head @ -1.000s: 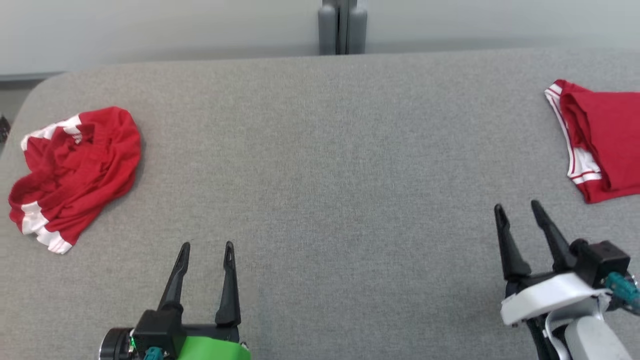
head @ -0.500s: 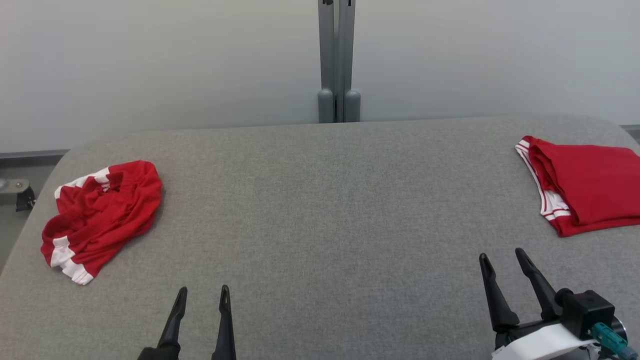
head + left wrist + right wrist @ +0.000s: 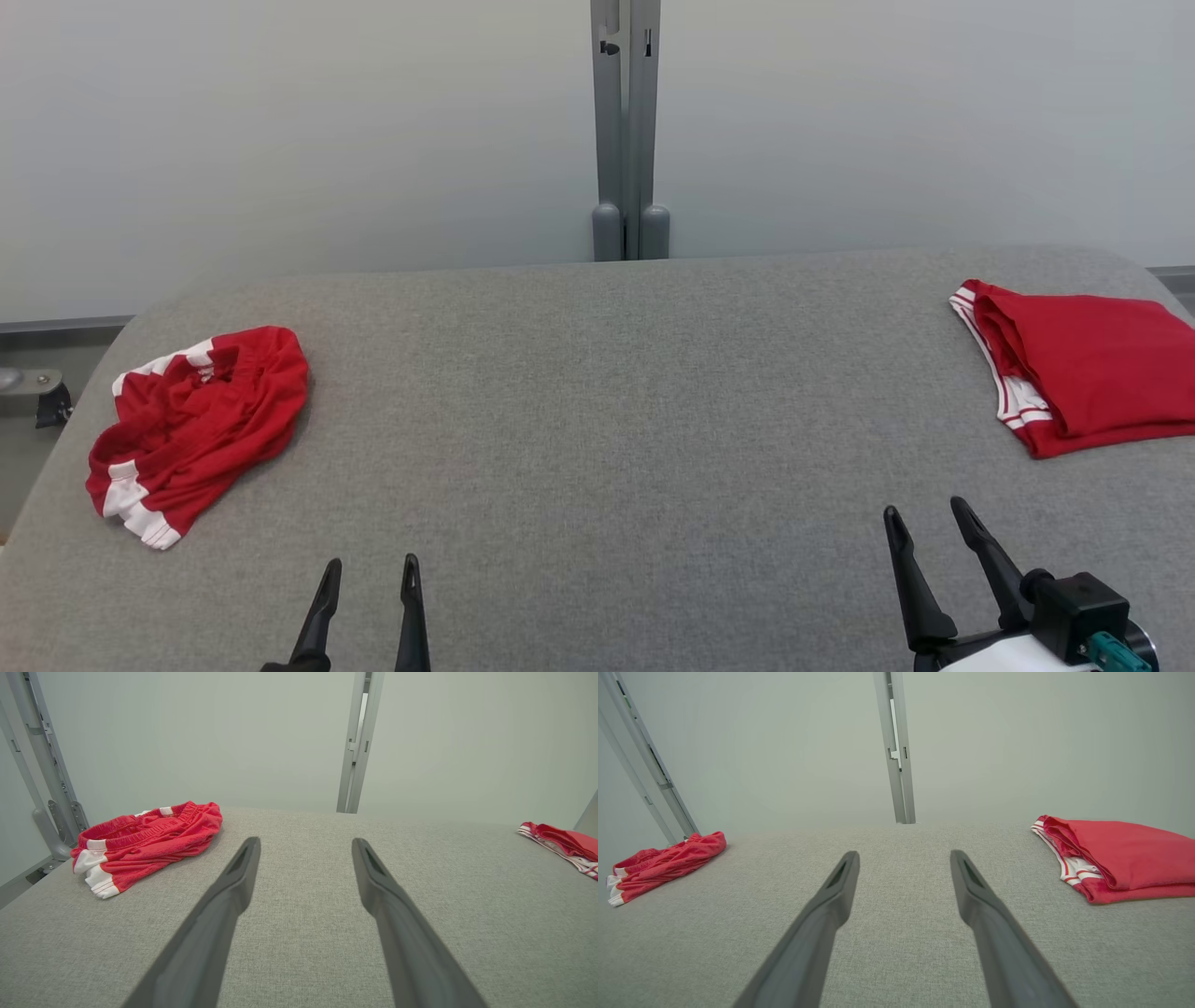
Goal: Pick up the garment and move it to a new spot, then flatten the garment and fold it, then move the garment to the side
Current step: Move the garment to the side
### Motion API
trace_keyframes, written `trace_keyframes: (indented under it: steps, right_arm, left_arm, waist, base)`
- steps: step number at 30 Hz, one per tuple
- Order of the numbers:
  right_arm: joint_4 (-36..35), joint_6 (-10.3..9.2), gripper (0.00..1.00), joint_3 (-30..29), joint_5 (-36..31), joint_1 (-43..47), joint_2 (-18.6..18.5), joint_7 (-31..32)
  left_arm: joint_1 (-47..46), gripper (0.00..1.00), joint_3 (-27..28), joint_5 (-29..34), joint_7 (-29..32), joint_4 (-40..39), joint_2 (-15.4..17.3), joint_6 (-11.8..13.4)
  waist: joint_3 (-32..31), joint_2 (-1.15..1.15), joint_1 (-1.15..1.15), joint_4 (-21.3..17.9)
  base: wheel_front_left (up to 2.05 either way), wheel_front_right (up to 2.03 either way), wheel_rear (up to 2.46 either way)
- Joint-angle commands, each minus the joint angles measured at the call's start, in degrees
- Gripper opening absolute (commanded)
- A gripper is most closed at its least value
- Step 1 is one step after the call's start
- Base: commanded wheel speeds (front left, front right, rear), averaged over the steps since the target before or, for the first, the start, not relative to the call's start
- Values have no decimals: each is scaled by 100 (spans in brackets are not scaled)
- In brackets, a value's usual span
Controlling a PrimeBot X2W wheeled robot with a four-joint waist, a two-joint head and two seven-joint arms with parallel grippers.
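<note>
Pincers were seen spread and empty: left gripper point(image 3: 371, 563) and right gripper point(image 3: 926, 509), over the table point(image 3: 597, 420). The garment point(image 3: 1092, 364) was laid folded at the table's right edge, beyond the right gripper; red shorts point(image 3: 201, 420) were bunched well apart at the left edge.

Garment point(image 3: 1102, 364) right — shorts point(image 3: 205, 411) left.

Head cam tilted up: much more wall point(image 3: 280, 140) & grey post point(image 3: 625, 131) came into view. Table point(image 3: 597, 420), the garment point(image 3: 1092, 373), crumpled red shorts point(image 3: 196, 420), left gripper point(image 3: 371, 565) & right gripper point(image 3: 924, 511) sat lower in frame.
</note>
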Motion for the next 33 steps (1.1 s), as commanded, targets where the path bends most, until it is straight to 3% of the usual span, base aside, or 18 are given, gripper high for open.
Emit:
trace_keyframes:
  steps: [1, 33]
  right_arm:
    - [18, -4, 100, 11, -45, 82, 6, -18]
    - [119, -4, 100, 74, 9, 137, 87, -18]
  left_arm:
    - [52, 100, 26, 4, 4, 14, 4, 12]
    - [-35, 100, -26, 2, 4, 149, 4, -31]
  waist:
    - [-10, 0, 0, -18]
    - [-64, 0, 0, -157]
  base:
    - [0, 0, 0]
    - [0, 0, 0]
